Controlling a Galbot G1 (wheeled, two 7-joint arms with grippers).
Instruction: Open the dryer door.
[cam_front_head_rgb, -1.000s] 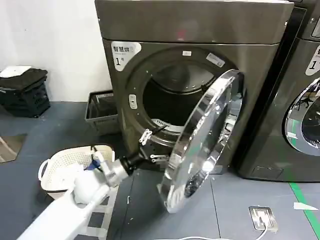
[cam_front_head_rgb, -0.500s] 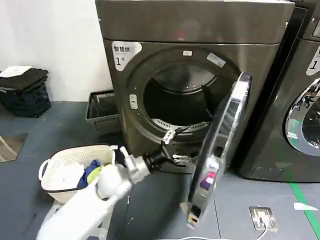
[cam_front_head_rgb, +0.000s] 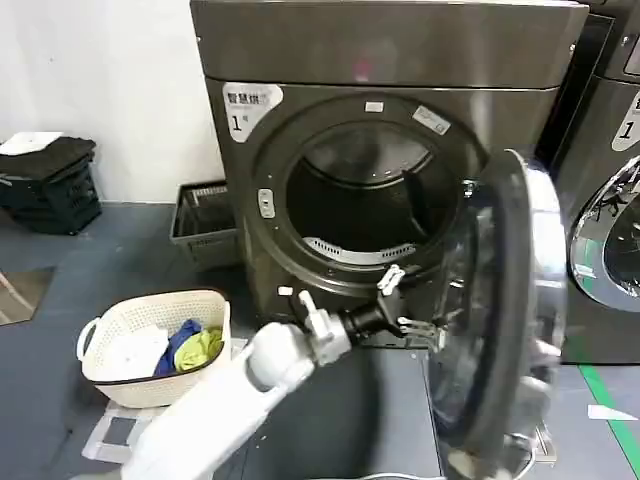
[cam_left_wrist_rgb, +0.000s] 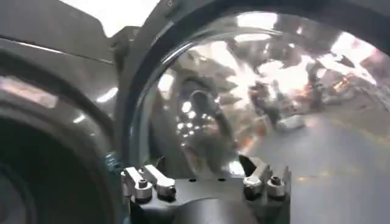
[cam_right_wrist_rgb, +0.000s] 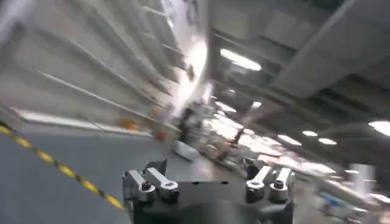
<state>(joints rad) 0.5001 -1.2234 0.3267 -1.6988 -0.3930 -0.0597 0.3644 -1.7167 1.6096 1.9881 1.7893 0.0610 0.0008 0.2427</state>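
Arm outstretched — left gripper (cam_front_head_rgb: 412, 303) at dryer door (cam_front_head_rgb: 500, 310)

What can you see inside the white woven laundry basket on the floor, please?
The white woven laundry basket holds white cloth with blue cloth and yellow-green cloth beside it. Anything beneath those pieces is covered.

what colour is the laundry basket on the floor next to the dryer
The laundry basket is cream white with a perforated weave pattern; the head view shows it best.
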